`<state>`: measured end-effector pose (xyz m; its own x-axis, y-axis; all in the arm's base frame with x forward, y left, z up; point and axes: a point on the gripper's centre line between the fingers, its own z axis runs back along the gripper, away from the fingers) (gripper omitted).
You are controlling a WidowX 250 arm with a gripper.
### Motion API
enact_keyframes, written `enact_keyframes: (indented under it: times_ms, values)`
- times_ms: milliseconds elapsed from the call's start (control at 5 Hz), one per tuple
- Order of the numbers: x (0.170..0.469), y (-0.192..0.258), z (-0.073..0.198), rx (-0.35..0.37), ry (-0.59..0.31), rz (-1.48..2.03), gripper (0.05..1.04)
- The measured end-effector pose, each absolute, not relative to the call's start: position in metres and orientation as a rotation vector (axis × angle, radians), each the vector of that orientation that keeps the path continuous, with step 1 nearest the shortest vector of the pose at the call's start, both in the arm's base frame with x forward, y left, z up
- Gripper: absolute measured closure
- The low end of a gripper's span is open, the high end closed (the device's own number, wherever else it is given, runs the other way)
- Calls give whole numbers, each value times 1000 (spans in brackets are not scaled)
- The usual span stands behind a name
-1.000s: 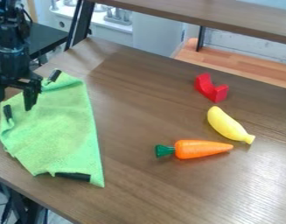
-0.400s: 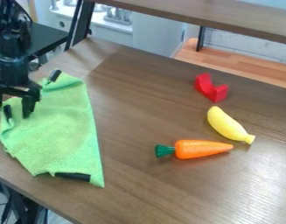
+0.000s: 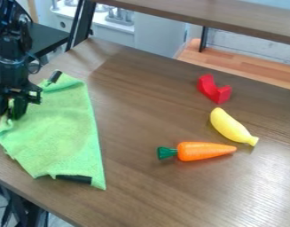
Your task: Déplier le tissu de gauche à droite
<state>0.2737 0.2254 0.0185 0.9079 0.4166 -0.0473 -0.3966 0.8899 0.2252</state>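
Observation:
The black gripper (image 3: 10, 109) is at the left side, over the upper left corner of the green cloth (image 3: 61, 128). Its fingers have closed in on that corner, and a bit of green shows pinched between them. The cloth lies folded and slightly rumpled on the left part of the table, with a long slanting edge on its right. One black patch shows at its top corner and another along its bottom edge.
On the brown table (image 3: 141, 190), an orange carrot (image 3: 205, 151) lies right of the cloth, with a yellow banana (image 3: 230, 126) and a red curved block (image 3: 213, 89) farther back. A raised shelf (image 3: 230, 20) crosses behind.
The gripper's fingers, wide apart before, have come together on the cloth's left corner. That corner has bunched up and shifted slightly, and its black patch is now hidden.

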Motion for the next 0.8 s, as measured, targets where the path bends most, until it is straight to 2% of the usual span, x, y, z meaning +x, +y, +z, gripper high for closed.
enact_keyframes:
  times_ms: [200, 400, 600, 800]
  values:
    - [274, 221, 18, 187, 101, 415, 924]
    - [272, 214, 21, 148, 116, 424, 1014]
    - [277, 199, 38, 93, 99, 421, 1028]
    - [295, 174, 49, 50, 102, 435, 1029]
